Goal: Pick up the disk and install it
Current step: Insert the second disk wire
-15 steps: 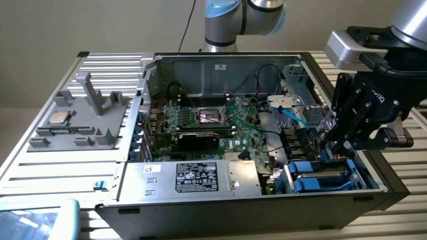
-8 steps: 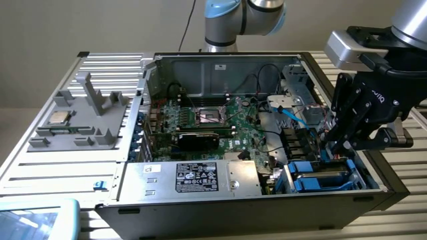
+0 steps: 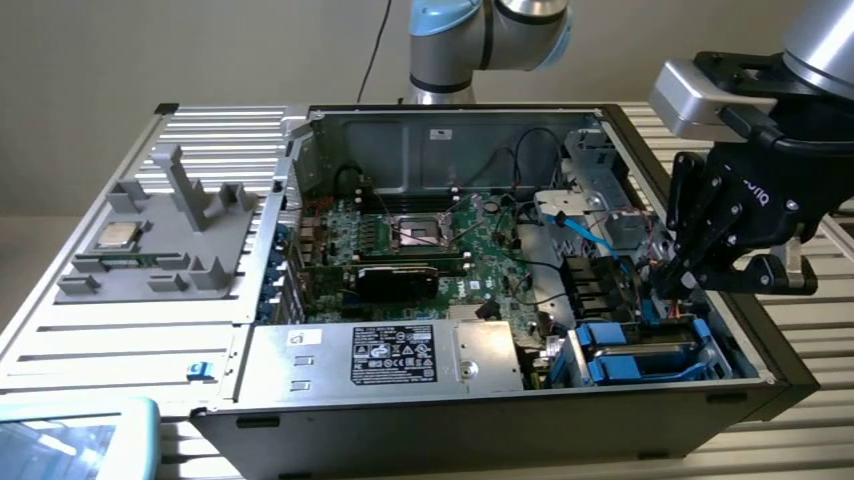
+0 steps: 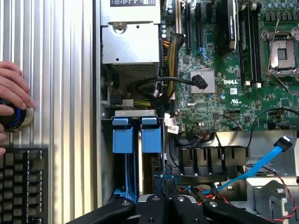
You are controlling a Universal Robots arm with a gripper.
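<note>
Counter (image 3: 134, 330): a ribbed metal surface carrying the open computer case; its near corner in the exterior view is cut off behind a pale blue object.
Computer case (image 3: 400, 420): lies on its side with the panel off, its black front wall partly hidden behind the hand at the exterior view's right.
Arm (image 3: 487, 35): its grey and pale blue joints rise behind the case, and its upper part runs out of frame.
Case contents: a green motherboard (image 4: 219, 93) with an empty CPU socket (image 3: 424, 232), a silver power supply box (image 3: 387, 355) with a black-and-white label, a black fan block (image 4: 210, 161), a light blue data cable (image 4: 261, 163) and bundled black wiring.
Grey fixture (image 3: 167, 235): sits on the counter at the exterior view's left of the case and holds a small square silver chip (image 3: 115, 237).
Drive bay (image 3: 641, 350): in the case corner nearest the hand; two blue-framed carriers stand side by side in it.
Disk (image 4: 127, 140): seated in that bay, blue end tabs showing; its label is hidden.
Hand (image 4: 163, 184): points down into the bay beside the blue tabs, fingers drawn fully together; they pinch no tab.
Person's hand (image 4: 11, 91): rests on a round blue-lit knob (image 4: 14, 119) next to a dark keyboard (image 4: 21, 186), both cut by the frame edge.
</note>
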